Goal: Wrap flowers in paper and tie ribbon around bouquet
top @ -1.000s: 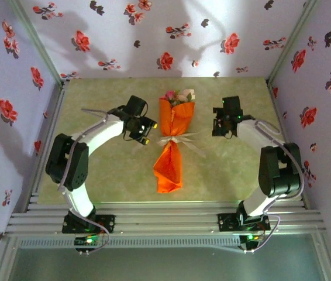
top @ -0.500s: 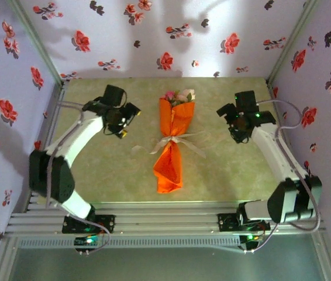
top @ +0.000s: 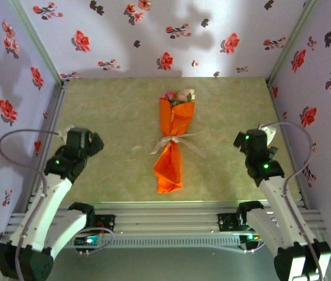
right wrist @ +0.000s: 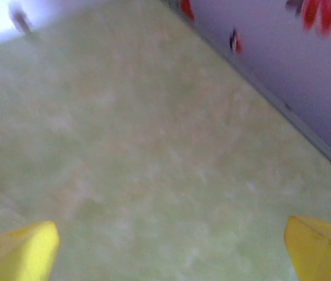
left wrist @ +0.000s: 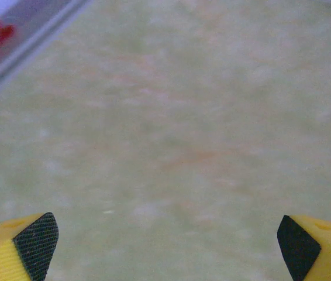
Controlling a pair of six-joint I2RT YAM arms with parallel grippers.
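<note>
At the near left of the table (top: 113,111), the left end effector (left wrist: 166,241) stands wide, its two yellow fingertips (left wrist: 35,237) with black pads at the bottom corners of the left wrist view and nothing but bare green tabletop between them; a strip of the side wall's base with a red print crosses the upper left corner there. At the near right, the right end effector (right wrist: 171,240) is likewise spread wide and holds nothing, its yellow fingertips (right wrist: 28,246) far apart over blurred tabletop, with the purple wall (right wrist: 306,76) running along the upper right. From the top view both arms are folded toward the near edge, each end effector close to its own side wall. Between them, at the middle of the table and well apart from both, lies the bouquet (top: 174,137), lengthwise along the table. Its orange paper (top: 176,120) is pinched at the middle and flares again toward the near edge. Pink and cream flowers (top: 178,96) show at the wide far end, pointing to the back wall. A pale ribbon (top: 174,140) sits around the pinched waist, its limp ends trailing onto the table to the left and right of the paper.
</note>
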